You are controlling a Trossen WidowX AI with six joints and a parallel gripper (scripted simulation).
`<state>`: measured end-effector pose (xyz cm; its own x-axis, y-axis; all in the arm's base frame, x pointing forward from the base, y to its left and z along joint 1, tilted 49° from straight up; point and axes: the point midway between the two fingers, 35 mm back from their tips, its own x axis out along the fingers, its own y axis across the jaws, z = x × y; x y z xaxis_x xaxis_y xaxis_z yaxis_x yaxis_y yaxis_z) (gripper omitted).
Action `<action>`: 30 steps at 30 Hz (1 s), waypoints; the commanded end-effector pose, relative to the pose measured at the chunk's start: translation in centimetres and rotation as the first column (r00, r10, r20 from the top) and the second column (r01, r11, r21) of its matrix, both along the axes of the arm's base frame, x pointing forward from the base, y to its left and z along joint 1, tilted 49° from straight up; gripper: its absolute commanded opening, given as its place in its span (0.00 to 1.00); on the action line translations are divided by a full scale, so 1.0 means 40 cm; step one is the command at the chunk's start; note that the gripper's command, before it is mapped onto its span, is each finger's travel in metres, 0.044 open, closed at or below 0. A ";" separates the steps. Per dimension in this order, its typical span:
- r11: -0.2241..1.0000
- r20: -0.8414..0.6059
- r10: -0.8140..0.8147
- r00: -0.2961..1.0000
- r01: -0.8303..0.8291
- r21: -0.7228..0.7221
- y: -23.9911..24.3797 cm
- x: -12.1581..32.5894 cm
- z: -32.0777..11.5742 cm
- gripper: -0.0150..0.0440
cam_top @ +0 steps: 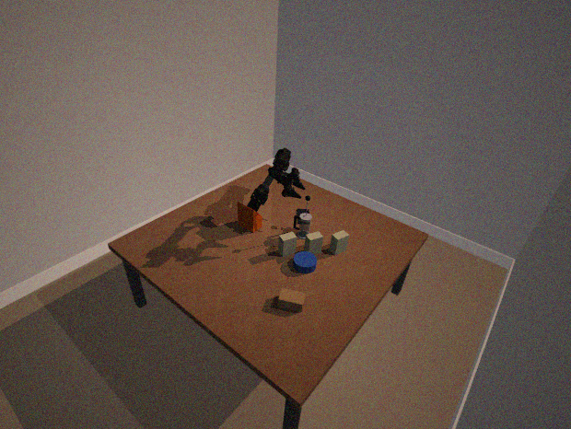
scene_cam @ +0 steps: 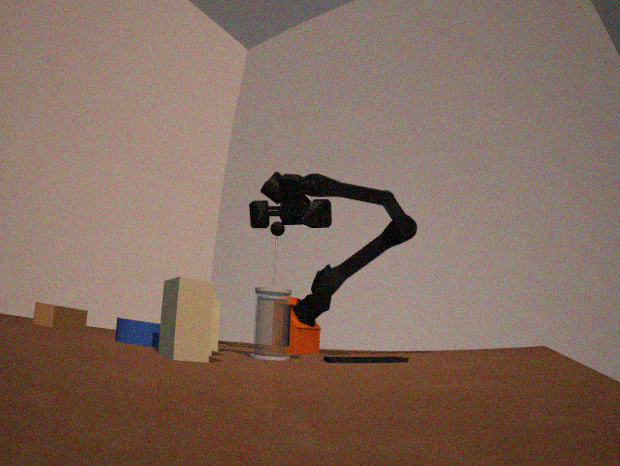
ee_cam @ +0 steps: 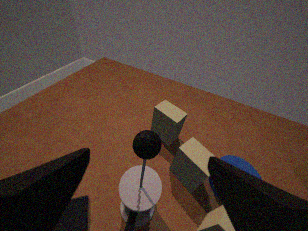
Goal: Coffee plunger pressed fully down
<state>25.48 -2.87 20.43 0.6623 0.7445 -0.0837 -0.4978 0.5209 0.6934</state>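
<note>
Near the back corner of the brown table, the coffee press stands upright just in front of the arm's orange base. Its thin rod rises straight from the lid to the black plunger knob, which sits high, fully raised.

The gripper hangs tilted, a little higher than the knob and set back toward the arm's side of it, with its fingers spread wide and nothing between them. In the wrist view the knob lies centred between the two dark fingers, clear of both, with the press's pale round lid below it. From the exterior view the knob appears to sit just under the gripper body, possibly touching it, though the angle makes that hard to judge.

Beside the press, a row of three cream blocks stands on the table, with a blue disc just in front of them. A tan box lies further forward, well apart from the press.
</note>
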 end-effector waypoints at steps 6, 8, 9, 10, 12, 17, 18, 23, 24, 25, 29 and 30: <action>1.000 0.009 0.017 1.000 -0.017 -0.008 0.015 0.003 -0.015 1.00; 1.000 0.006 0.024 1.000 -0.024 -0.013 0.020 0.007 -0.020 1.00; 0.999 0.005 0.028 1.000 -0.028 -0.015 0.022 0.009 -0.022 1.00; 0.999 0.007 0.029 1.000 -0.029 -0.022 0.023 0.011 -0.023 1.00; 0.999 0.005 0.033 0.999 -0.033 -0.030 0.026 0.016 -0.027 1.00; 0.998 0.001 0.048 0.999 -0.048 -0.045 0.041 0.028 -0.034 1.00; 0.997 0.003 0.052 0.999 -0.051 -0.052 0.043 0.031 -0.035 1.00; 0.997 -0.005 0.051 0.999 -0.051 -0.051 0.052 0.041 -0.037 1.00; 0.997 -0.004 0.049 0.999 -0.049 -0.053 0.053 0.043 -0.036 1.00; 0.997 -0.005 0.048 0.999 -0.048 -0.054 0.056 0.046 -0.035 1.00; 0.997 -0.018 0.045 0.999 -0.046 -0.059 0.068 0.052 -0.038 1.00; 0.997 -0.018 0.044 0.999 -0.045 -0.057 0.070 0.054 -0.038 1.00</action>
